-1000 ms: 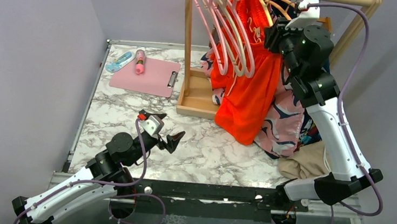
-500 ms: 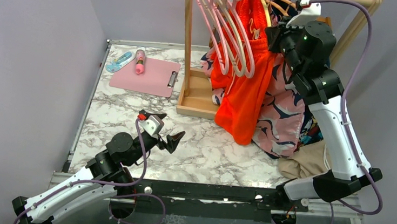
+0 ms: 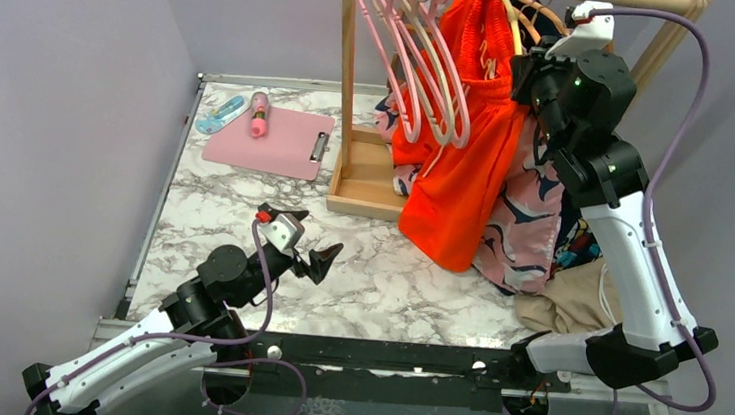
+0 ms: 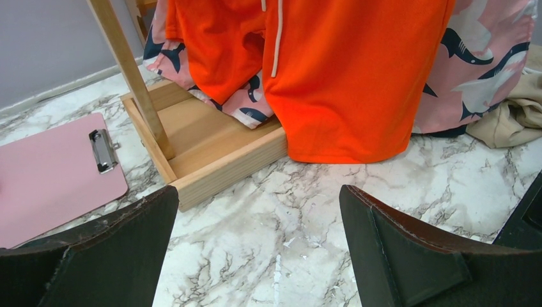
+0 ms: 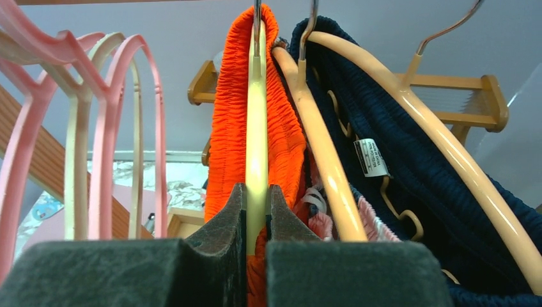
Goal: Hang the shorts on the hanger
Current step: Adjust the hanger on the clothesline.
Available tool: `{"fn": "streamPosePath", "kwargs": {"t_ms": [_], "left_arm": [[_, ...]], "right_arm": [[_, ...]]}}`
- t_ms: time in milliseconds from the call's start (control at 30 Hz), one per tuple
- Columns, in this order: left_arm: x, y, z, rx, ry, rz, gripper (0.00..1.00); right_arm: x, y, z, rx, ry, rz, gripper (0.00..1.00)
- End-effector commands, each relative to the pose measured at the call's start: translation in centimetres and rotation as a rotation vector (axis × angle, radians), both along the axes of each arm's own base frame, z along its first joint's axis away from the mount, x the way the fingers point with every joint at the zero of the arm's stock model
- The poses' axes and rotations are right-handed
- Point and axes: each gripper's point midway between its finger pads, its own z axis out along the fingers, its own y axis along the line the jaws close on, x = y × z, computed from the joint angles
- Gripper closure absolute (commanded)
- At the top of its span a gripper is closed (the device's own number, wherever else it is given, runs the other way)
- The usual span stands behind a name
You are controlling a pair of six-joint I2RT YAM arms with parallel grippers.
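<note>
The orange-red shorts point(image 3: 464, 146) hang from the pale-yellow hanger point(image 5: 256, 128) up at the wooden rail, their waistband point(image 5: 228, 109) draped over it. Their hem point(image 4: 348, 83) and white drawstring point(image 4: 277, 38) show in the left wrist view, reaching down to the marble. My right gripper point(image 5: 256, 198) is shut on the hanger's arm, high by the rail point(image 3: 531, 76). My left gripper point(image 3: 314, 260) is open and empty, well above the marble table point(image 4: 275, 256), facing the rack base.
Pink and cream hangers point(image 3: 407, 50) hang left of the shorts, orange hangers point(image 5: 332, 160) with navy cloth to the right. Pink shark-pattern shorts point(image 3: 528, 222) hang behind. A beige garment point(image 3: 566, 305) lies at right. The wooden rack base point(image 4: 211, 141) and pink clipboard point(image 3: 269, 141) sit on the table.
My right gripper has moved right along the rail with the hanger, shifting the shorts slightly. The left arm has not moved.
</note>
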Motion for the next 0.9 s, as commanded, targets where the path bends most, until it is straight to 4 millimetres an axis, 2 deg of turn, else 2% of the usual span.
{"fn": "streamPosePath", "kwargs": {"t_ms": [0, 233, 700, 867], "left_arm": [[-0.1, -0.2, 0.3, -0.005, -0.012, -0.013, 0.01], [-0.1, -0.2, 0.4, -0.008, -0.014, -0.015, 0.01], [-0.4, -0.5, 0.6, -0.020, -0.016, -0.041, 0.01], [-0.5, -0.6, 0.6, -0.022, -0.014, -0.047, 0.01]], "right_arm": [[-1.0, -2.9, 1.1, 0.002, -0.035, -0.123, 0.99], [-1.8, -5.0, 0.8, -0.010, -0.025, -0.224, 0.99], [-2.7, -8.8, -2.7, -0.082, 0.066, -0.391, 0.99], [-3.6, -10.7, -2.9, -0.097, 0.062, -0.481, 0.99]]}}
